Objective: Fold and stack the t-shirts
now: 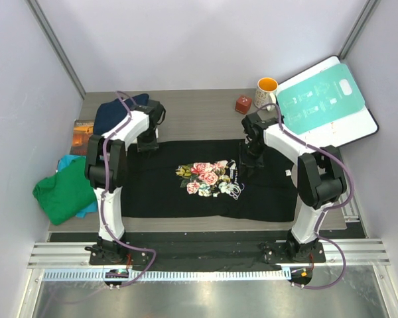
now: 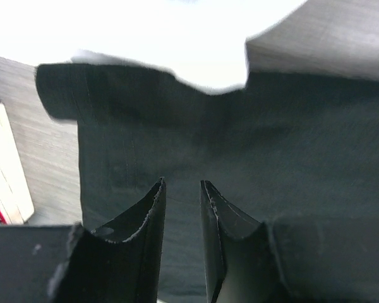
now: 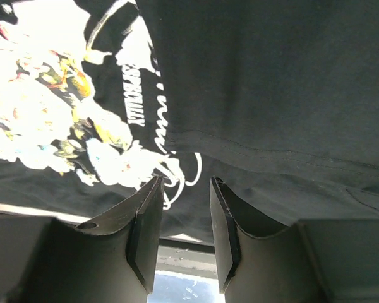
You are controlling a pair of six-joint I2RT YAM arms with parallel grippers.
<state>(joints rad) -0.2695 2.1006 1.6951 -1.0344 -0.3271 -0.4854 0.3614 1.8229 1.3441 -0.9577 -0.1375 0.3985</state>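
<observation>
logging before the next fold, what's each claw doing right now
left claw: partly open, holding nothing, over the black t-shirt
right claw: open, holding nothing, over the same shirt

A spread t-shirt (image 1: 159,192) lies flat on the middle of the table (image 1: 199,109). Behind its left end sits a bundled t-shirt (image 1: 116,114), with a book (image 1: 83,136) just left of it. A heap of t-shirts (image 1: 63,192) lies at the left edge. At the far right stand a mug (image 1: 266,88) and a small block (image 1: 243,104), with a flat board (image 1: 325,99) to their right. The left pincer (image 1: 148,147) is over the spread t-shirt's far edge, the right pincer (image 1: 249,165) over its right half.
</observation>
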